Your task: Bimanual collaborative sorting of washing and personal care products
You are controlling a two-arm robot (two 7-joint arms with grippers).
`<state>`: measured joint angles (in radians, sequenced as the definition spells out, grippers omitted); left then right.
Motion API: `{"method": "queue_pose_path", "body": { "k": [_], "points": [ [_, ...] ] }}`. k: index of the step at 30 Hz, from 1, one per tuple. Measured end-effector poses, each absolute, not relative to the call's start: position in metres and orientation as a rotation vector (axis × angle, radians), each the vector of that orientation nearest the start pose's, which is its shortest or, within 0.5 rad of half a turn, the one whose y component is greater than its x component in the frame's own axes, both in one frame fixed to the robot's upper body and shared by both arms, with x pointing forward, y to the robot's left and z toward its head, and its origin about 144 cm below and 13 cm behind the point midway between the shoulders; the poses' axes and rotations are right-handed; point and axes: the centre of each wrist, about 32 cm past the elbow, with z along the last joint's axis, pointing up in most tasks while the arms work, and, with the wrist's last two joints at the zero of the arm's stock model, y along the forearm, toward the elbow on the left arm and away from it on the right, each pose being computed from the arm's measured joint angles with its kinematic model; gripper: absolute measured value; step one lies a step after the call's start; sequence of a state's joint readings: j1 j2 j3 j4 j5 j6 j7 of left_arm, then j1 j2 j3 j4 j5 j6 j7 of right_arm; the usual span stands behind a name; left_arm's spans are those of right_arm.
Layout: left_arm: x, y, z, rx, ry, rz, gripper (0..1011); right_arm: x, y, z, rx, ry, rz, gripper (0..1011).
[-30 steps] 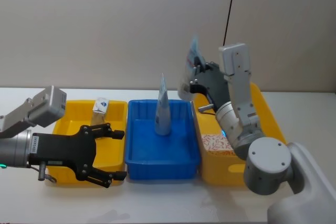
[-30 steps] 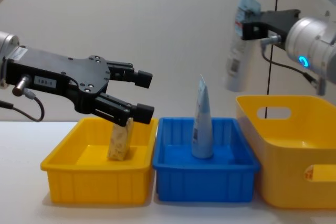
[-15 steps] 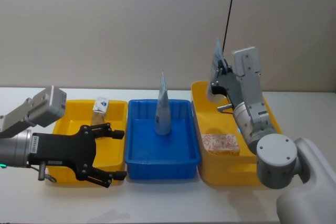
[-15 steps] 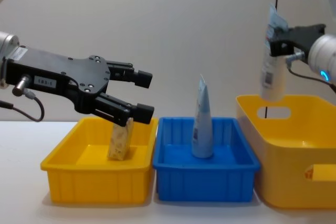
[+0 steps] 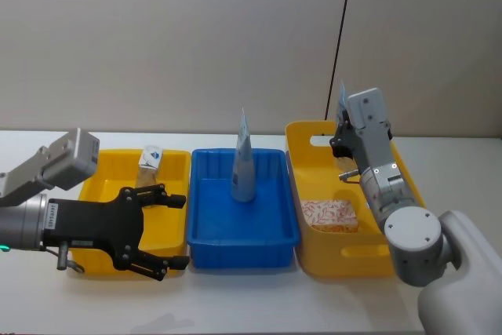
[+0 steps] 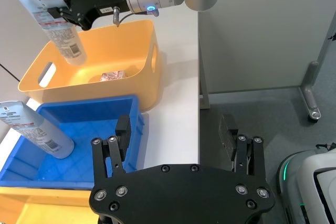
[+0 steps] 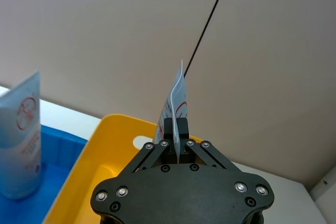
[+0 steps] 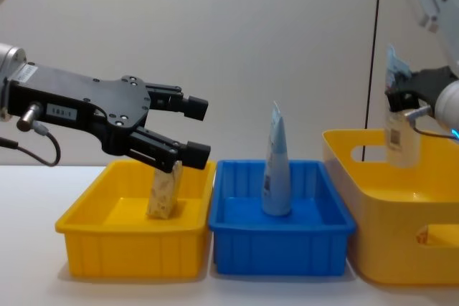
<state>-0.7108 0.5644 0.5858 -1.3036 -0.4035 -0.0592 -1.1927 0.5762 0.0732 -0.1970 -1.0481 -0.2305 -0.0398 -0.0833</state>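
Three plastic bins line a white table [image 5: 235,304]: a yellow tray [image 5: 102,186] at left, a blue tray [image 5: 274,233] at centre, a deeper yellow bin [image 5: 345,253] at right.

A robot test lab: bare beige walls [image 5: 157,37], a plain white surface [image 5: 251,304], grey floor [image 6: 273,108] and a wheeled machine base [image 6: 315,174].
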Motion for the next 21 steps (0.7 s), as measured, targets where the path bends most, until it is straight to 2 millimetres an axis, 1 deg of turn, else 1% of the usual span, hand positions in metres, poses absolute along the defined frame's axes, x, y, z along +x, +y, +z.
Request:
{"method": "queue_pose_path", "body": {
  "k": [6,10,12,14,15,16,18,19,21],
  "points": [
    [0.602,0.285,1.297,0.290,-0.314,0.075,1001,0.617,-0.210,1.198,-0.257,-0.410,-1.513,5],
    [0.602,0.285,1.297,0.290,-0.314,0.075,1001,0.620,-0.211,1.194,-0.277,-0.424,-1.522,96],
    [0.602,0.285,1.297,0.290,-0.314,0.075,1001,0.621,-0.211,1.193,-0.284,-0.427,-1.526,180],
    [0.602,0.285,1.297,0.290,-0.314,0.075,1001,0.621,-0.211,1.191,-0.288,-0.427,-1.528,240],
    [0.602,0.285,1.297,0.290,-0.314,0.075,1001,0.622,-0.211,1.190,-0.289,-0.429,-1.529,240],
    [0.602,0.285,1.297,0.290,-0.314,0.075,1001,0.622,-0.210,1.190,-0.289,-0.429,-1.530,295],
    [0.602,0.285,1.297,0.290,-0.314,0.075,1001,0.622,-0.210,1.190,-0.287,-0.430,-1.531,356],
    [0.602,0.285,1.297,0.290,-0.314,0.075,1001,0.622,-0.210,1.189,-0.283,-0.430,-1.532,408],
    [0.602,0.285,1.297,0.290,-0.314,0.075,1001,0.623,-0.209,1.189,-0.277,-0.430,-1.532,448]
  ]
}}
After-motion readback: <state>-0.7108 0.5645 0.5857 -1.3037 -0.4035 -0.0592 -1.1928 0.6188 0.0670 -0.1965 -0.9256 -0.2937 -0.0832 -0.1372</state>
